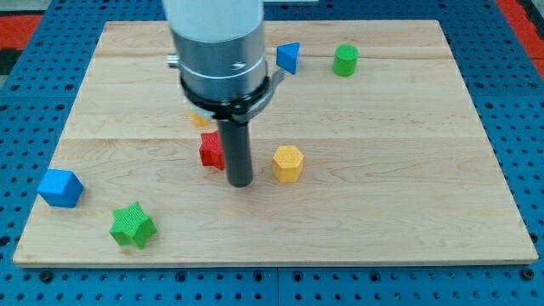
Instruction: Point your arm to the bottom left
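My tip [241, 182] rests on the wooden board [382, 195] near its middle. A red block [211, 150] lies just to the tip's left, partly hidden by the rod. A yellow hexagonal block [288, 163] lies just to the tip's right. A blue cube [59, 188] sits at the board's left edge. A green star block [133, 225] sits at the bottom left. A blue triangular block [288, 58] and a green cylinder [345, 60] lie at the top. An orange block [198, 118] peeks out from under the arm's body.
The arm's grey and silver body [219, 51] hangs over the board's top middle and hides what lies below it. A blue pegboard surface [518, 102] surrounds the board on all sides.
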Controlling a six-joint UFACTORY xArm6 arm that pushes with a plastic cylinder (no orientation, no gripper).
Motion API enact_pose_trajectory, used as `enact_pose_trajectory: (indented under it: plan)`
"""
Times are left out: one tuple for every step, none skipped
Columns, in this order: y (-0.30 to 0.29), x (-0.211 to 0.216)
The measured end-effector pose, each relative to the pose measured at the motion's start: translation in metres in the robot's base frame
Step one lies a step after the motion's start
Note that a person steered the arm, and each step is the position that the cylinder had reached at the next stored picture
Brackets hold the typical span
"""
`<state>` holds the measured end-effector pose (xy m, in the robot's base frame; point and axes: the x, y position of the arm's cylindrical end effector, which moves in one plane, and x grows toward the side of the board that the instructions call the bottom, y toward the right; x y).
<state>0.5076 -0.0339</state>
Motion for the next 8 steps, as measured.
enact_pose_trajectory:
  plan:
    - [0.037,-0.008]
    - [0.053,-0.022]
    - [0.055,-0.025]
    - [0.039,0.000]
    - [0.003,0.048]
    - [-0.054,0.111]
    - [-0.058,0.111]
    - [-0.116,0.110]
